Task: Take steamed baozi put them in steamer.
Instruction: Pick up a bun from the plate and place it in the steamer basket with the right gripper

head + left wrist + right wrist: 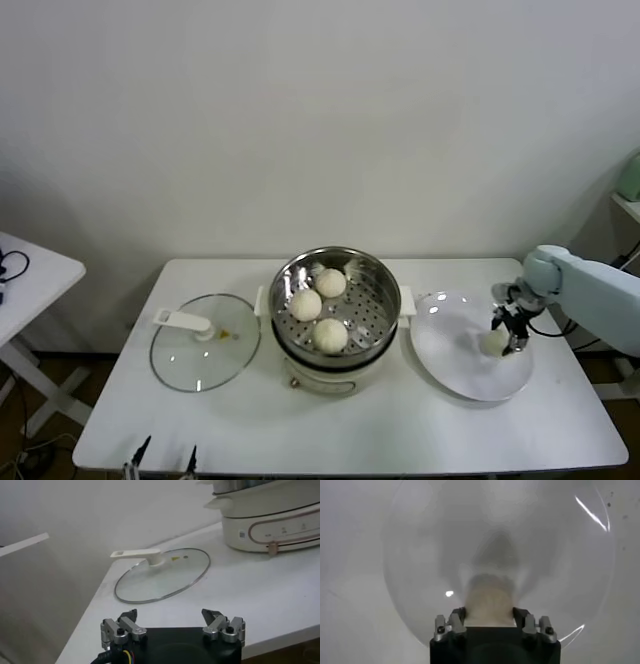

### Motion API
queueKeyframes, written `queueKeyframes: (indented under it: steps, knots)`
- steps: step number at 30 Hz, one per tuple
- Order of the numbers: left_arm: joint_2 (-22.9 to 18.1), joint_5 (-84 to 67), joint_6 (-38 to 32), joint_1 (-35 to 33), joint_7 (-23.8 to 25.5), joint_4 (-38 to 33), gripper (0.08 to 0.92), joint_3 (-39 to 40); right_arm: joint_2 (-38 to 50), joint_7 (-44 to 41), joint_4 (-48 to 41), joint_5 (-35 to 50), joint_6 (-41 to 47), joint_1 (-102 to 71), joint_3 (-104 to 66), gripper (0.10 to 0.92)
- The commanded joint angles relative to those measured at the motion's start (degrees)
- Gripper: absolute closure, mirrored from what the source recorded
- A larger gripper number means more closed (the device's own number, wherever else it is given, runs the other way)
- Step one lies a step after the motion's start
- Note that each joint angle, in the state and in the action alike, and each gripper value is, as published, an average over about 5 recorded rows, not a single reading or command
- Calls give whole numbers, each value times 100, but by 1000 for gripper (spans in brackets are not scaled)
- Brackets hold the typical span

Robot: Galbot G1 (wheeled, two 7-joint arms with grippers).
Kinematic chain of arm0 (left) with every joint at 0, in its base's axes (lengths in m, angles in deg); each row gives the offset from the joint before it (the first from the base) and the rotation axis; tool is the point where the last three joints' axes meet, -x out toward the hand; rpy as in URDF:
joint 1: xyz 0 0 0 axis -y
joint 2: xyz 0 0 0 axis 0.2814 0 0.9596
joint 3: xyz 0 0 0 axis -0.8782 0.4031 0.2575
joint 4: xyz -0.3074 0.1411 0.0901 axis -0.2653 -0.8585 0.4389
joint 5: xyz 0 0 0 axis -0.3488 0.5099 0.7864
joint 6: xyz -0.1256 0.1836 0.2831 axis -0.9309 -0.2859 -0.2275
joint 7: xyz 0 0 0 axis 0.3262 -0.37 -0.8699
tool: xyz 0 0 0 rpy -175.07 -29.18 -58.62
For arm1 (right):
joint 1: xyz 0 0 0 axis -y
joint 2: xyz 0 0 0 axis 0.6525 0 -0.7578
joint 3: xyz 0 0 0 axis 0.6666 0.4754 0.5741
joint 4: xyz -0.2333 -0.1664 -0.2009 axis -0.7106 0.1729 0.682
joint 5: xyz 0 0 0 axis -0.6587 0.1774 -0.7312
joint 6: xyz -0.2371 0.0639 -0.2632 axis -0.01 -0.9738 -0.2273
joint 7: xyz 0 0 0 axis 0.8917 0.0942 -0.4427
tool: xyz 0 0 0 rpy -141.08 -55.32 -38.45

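Note:
The steel steamer (376,271) sits mid-table on its cream pot base (270,520). Three off-white baozi lie inside it (331,283) (305,304) (330,335). A fourth baozi (494,343) (489,600) rests on the white plate (450,350) (420,555) to the steamer's right. My right gripper (506,334) (489,617) is down on the plate, closing around this baozi, with a finger on each side of it. My left gripper (170,617) (160,458) hangs open and empty at the table's front left edge.
A round glass lid with a white handle (205,345) (160,575) lies flat to the left of the steamer. A second white table (30,270) stands off to the far left. A shelf edge (628,205) shows at the far right.

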Motion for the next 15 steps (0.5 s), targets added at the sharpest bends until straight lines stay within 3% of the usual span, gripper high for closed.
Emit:
queueKeyframes:
  steps: [1, 15]
  knots:
    - [14, -18, 2, -4, -7, 0, 177, -21, 81, -53, 442, 246, 30, 785, 637, 393]
    - [89, -119, 17, 21, 8, 28, 177, -29, -101, -287, 2526, 2619, 485, 4524, 3007, 406]
